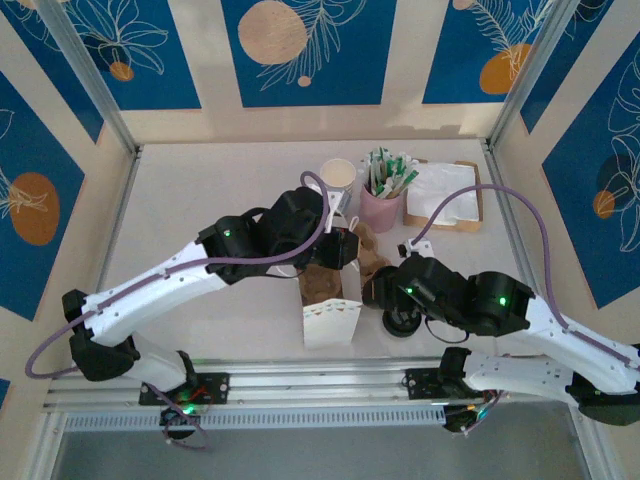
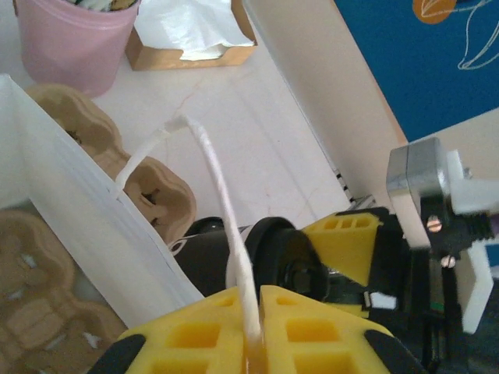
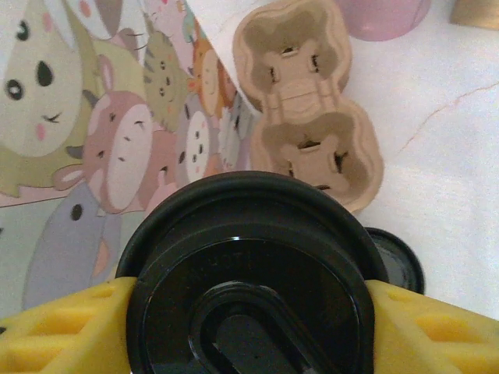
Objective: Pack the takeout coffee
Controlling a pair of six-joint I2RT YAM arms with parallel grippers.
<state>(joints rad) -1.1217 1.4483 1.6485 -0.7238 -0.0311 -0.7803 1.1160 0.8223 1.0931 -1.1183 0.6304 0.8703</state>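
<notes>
1. Fingers of our left gripper pinch shut on the bag's string handle.
2. Our right gripper clasps the black cup lid between half-spread fingers, just beside the bag and the cardboard carrier.

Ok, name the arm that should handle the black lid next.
Right. The right pincer clamps the lid; the left pincer is shut on the bag handle, so it's busy.

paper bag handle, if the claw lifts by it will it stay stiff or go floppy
Probably floppy: the handle is a thin twisted cord, curving above where the left claw pinches it. The paper bag looks light and thin-walled, so it may sway or tilt when lifted.
</notes>
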